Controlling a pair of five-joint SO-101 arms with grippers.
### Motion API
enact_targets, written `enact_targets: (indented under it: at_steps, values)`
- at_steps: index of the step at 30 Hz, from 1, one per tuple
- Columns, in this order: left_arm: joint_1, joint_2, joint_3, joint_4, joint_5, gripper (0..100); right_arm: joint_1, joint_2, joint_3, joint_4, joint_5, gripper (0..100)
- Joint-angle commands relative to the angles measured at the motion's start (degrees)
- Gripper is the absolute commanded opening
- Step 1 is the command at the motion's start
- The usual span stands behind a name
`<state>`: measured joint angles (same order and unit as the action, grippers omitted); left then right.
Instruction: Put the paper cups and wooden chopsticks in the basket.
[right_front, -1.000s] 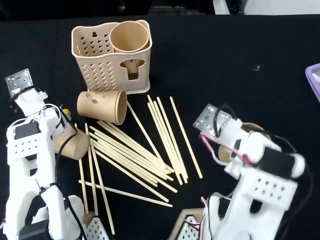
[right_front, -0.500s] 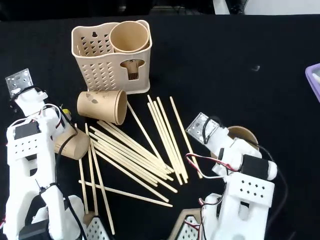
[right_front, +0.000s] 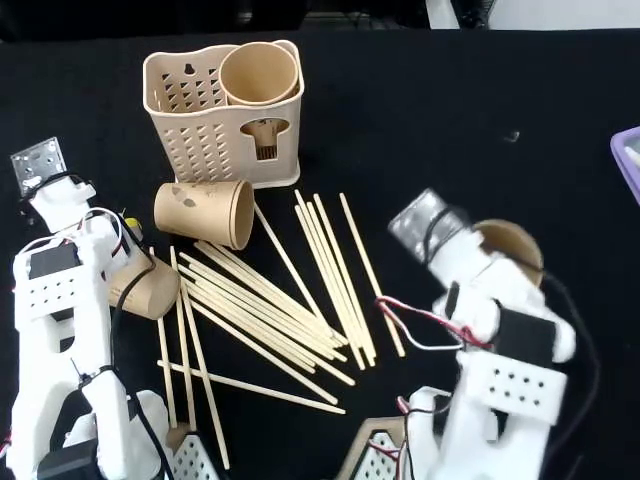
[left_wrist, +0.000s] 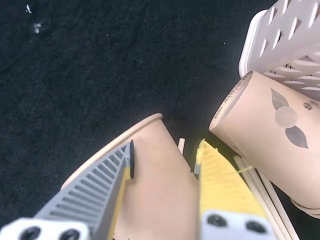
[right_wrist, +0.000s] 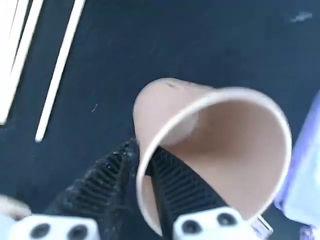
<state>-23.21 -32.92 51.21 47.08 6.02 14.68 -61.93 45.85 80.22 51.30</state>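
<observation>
The beige basket stands at the back left with one paper cup upright inside. A second paper cup lies on its side in front of it, seen close as cup beside the basket. My left gripper is part open around a third cup, which rests low at the left. Wooden chopsticks lie scattered across the middle. My right gripper is shut on the rim wall of a fourth cup, at the right.
A purple container sits at the table's right edge, close to the right arm's cup, and appears as a purple edge. Black cloth lies bare behind and right of the basket. Loose chopsticks lie near the right gripper.
The right arm swung left, then back to the right and farther from the front edge, carrying its cup a little to the right. The left arm and its cup stayed still.
</observation>
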Motion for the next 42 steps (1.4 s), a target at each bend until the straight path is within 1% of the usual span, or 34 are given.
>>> enact_targets:
  at_steps: [1, 3, 5, 8, 10, 16, 19, 21, 25, 31, 37, 39, 42]
  values:
    - [-0.5, 0.4, 1.2, 0.3, 0.4, 22, -6.6, -0.7, -15.5, 1.8, -14.2, 1.1]
    - [-0.5, 0.4, 1.2, 0.3, 0.4, 22, -12.4, -0.6, -20.1, 0.1, -18.8, 1.1]
    - [-0.5, 0.4, 1.2, 0.3, 0.4, 22, -18.3, 0.7, -22.6, -3.4, -21.7, 1.1]
    - [-0.5, 0.6, 1.2, 0.3, 0.4, 22, -24.2, 4.2, -23.7, -10.5, -25.2, 1.1]
    - [-0.5, 0.7, 1.2, 0.3, 0.4, 22, -27.3, 7.0, -23.9, -16.3, -28.4, 1.1]
    - [-0.5, 0.9, 1.2, 0.2, 0.4, 22, -37.6, 16.7, -24.0, -36.5, -42.2, 1.1]
    - [-0.5, 0.9, 1.2, 0.3, 0.4, 22, -40.8, 22.4, -24.1, -46.8, -43.8, 1.1]
    - [-0.5, 0.4, 2.2, -0.2, 0.4, 22, -42.0, 26.4, -25.5, -51.0, -43.8, 1.1]
    - [-0.5, 0.4, 2.2, -0.2, 0.4, 22, -42.2, 35.5, -32.6, -51.0, -43.8, 1.1]
    - [-0.5, 0.4, 2.2, -0.2, 0.4, 22, -42.0, 47.7, -45.1, -45.2, -43.8, 1.1]
    - [-0.5, 0.4, 2.2, -0.2, 0.4, 22, -42.0, 55.6, -52.9, -39.7, -43.7, 1.1]
    - [-0.5, 0.4, 2.3, -0.2, 0.4, 22, -42.0, 57.5, -53.9, -38.2, -42.0, 1.1]
    - [-0.5, 0.4, 2.3, -0.2, 0.4, 22, -42.0, 58.8, -54.3, -35.9, -35.4, 1.1]
